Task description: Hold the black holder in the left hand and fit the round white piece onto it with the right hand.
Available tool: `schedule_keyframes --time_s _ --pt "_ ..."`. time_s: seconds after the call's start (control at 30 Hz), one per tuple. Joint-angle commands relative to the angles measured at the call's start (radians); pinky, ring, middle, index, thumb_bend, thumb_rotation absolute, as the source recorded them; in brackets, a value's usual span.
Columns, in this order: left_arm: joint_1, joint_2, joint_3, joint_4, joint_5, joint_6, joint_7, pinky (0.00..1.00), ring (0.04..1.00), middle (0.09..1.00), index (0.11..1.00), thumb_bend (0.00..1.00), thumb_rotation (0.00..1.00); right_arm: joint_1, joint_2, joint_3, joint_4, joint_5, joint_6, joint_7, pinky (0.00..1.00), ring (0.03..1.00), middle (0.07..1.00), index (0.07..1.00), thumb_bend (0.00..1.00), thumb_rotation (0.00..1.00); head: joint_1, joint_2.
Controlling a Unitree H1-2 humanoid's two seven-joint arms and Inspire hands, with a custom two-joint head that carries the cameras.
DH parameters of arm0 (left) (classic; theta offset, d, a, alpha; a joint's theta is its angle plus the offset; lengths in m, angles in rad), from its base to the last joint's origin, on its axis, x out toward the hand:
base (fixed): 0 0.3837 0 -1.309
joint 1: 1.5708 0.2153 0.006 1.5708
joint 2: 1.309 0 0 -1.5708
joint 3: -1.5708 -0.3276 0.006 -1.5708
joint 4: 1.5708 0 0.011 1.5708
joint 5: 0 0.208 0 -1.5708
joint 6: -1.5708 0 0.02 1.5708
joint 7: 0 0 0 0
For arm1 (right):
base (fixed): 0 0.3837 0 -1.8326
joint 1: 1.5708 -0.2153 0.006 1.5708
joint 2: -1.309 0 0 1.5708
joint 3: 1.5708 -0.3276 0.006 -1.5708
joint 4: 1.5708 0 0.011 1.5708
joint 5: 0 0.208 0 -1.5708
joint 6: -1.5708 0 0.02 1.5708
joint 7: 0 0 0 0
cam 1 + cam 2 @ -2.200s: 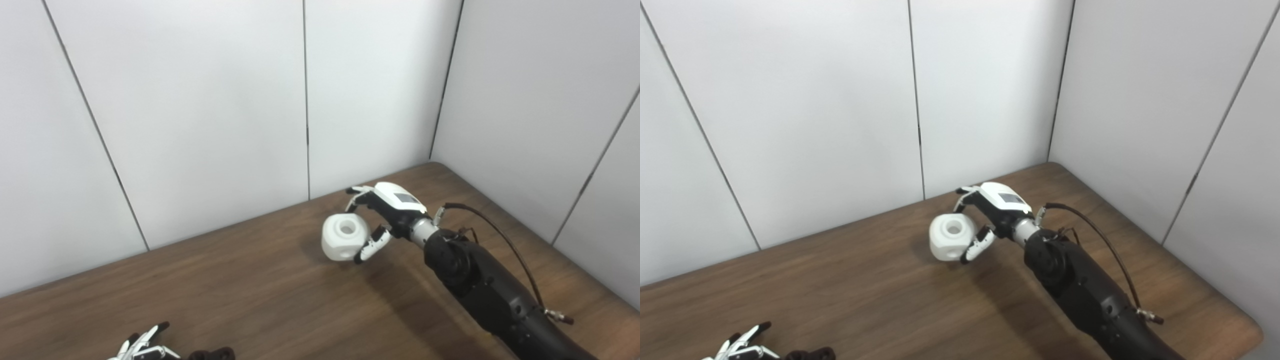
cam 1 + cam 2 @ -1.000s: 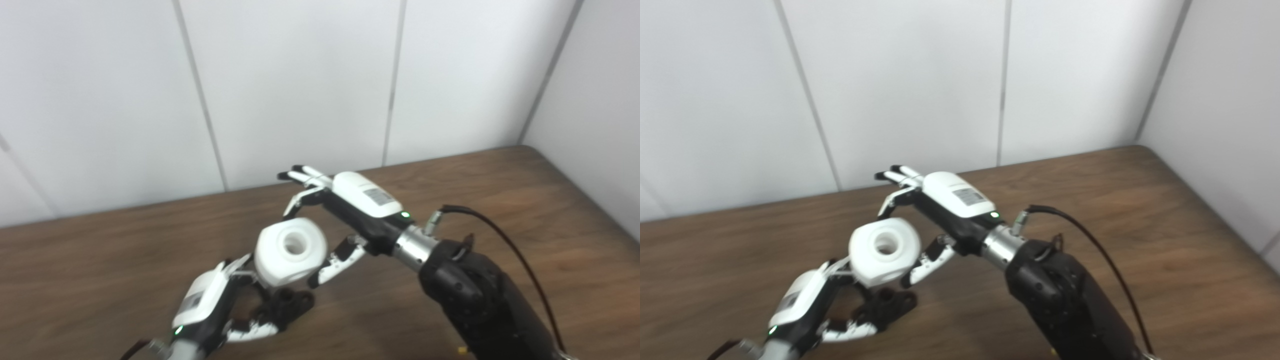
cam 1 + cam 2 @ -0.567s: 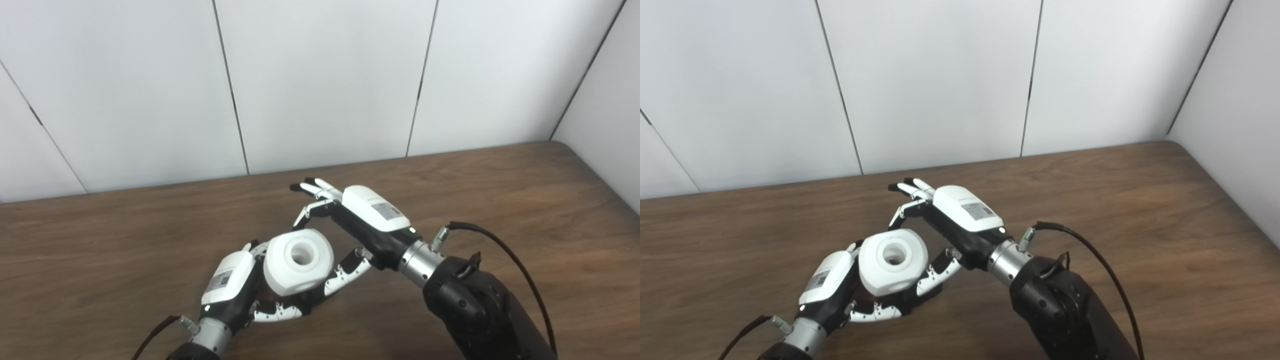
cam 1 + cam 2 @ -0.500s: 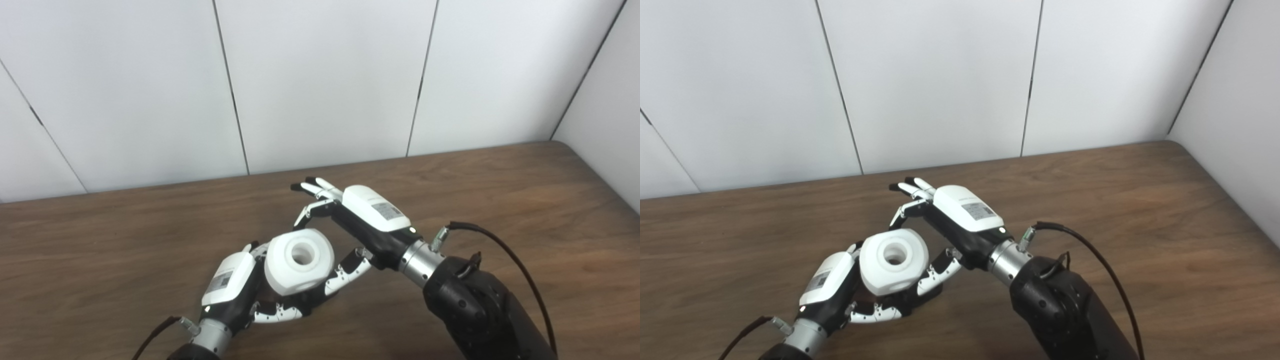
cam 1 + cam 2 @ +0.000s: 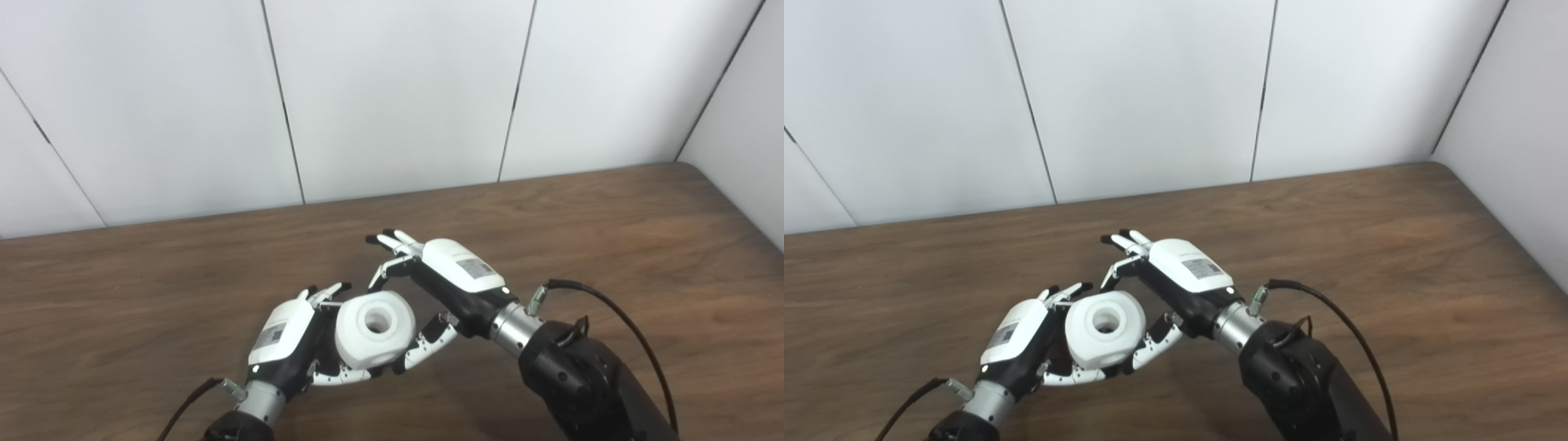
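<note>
Left eye view: both hands meet low over the brown table [image 5: 612, 220], w/ the round white piece [image 5: 375, 328] sandwiched between them. Right hand [image 5: 450, 278] pinches the piece btwn thumb underneath and one curled finger up top; its other fingers [image 5: 392, 239] stick out straight, touching nothing. Left hand [image 5: 288, 334] is cupped around the near-left side of the piece, thumb curving beneath it, fingertips poking past the piece's top edge. Black holder [image 5: 1062, 366]: only dark bits show in the left palm under and behind the piece, mostly hidden, so I judge the left hand is closed on it but can't see the grip itself. Piece sits bore-up, its central hole facing the cams, slightly tilted. Progress, as a judgement: pick-ups done on both sides, parts brought together, piece looks set down on or right against the holder. Whether it's fully seated can't be told — the joint is covered by the piece and fingers. Left to do, prob.: press down to seat, maybe small wiggle to align, then right hand lets go while left keeps the assembly. Nothing else on the table in either view.
</note>
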Motion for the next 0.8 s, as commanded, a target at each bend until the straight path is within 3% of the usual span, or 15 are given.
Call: schedule_keyframes --time_s 0.0,0.77 --pt "-0.014 -0.004 0.006 -0.043 -0.004 -0.017 0.025 1.00 0.915 0.926 0.482 0.51 0.05 -0.033 -0.004 -0.013 -0.046 -0.006 -0.013 -0.001 0.93 1.000 0.959 0.479 0.50 0.14 -0.007 0.001" --pt "0.007 -0.006 0.001 -0.063 0.014 0.006 0.014 1.00 0.921 0.926 0.483 0.51 0.05 -0.012 0.007 -0.025 -0.048 -0.048 -0.008 0.009 0.96 1.000 0.956 0.481 0.50 0.14 -0.004 -0.015"
